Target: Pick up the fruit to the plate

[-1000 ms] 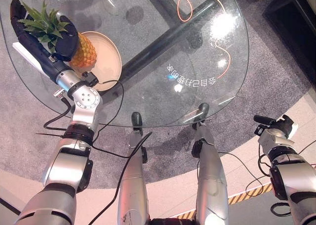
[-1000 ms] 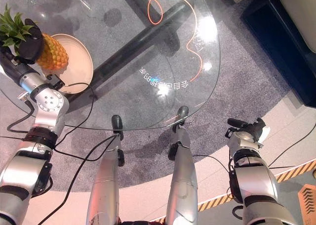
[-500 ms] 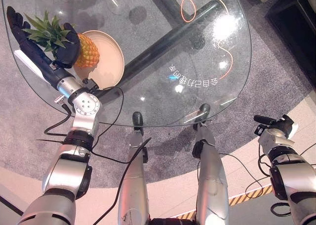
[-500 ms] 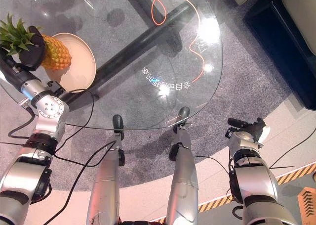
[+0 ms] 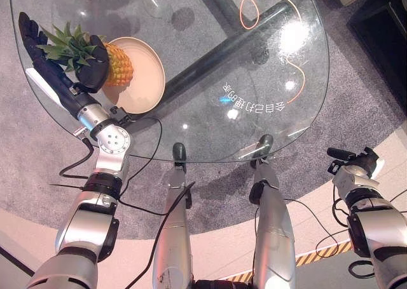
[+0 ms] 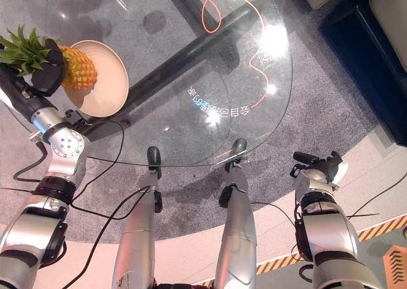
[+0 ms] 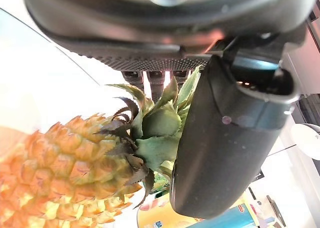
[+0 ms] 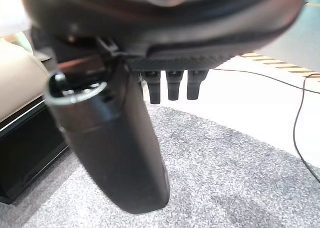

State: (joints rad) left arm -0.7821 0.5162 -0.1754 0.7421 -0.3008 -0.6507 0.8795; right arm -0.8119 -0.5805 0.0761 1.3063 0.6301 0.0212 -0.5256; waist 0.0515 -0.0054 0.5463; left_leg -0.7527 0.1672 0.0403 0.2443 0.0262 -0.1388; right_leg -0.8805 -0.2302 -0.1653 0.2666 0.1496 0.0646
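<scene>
A pineapple with a green crown lies tilted over the left rim of a round beige plate at the far left of the glass table. My left hand is open around its crown: the thumb presses against the crown while the fingers run along its other side. The orange body points toward the plate's middle. I cannot tell whether the fruit rests on the plate. My right hand hangs open at the lower right, off the table and above the grey carpet.
The oval glass table stands on dark crossed bars seen through the top. An orange cord curls at its far right. Dark furniture stands at the upper right. Striped floor tape runs at the lower right.
The view has shifted slightly. My left hand has turned the pineapple flatter, its crown now pointing left, and kept it at about the same place over the plate. The right hand has not moved.
</scene>
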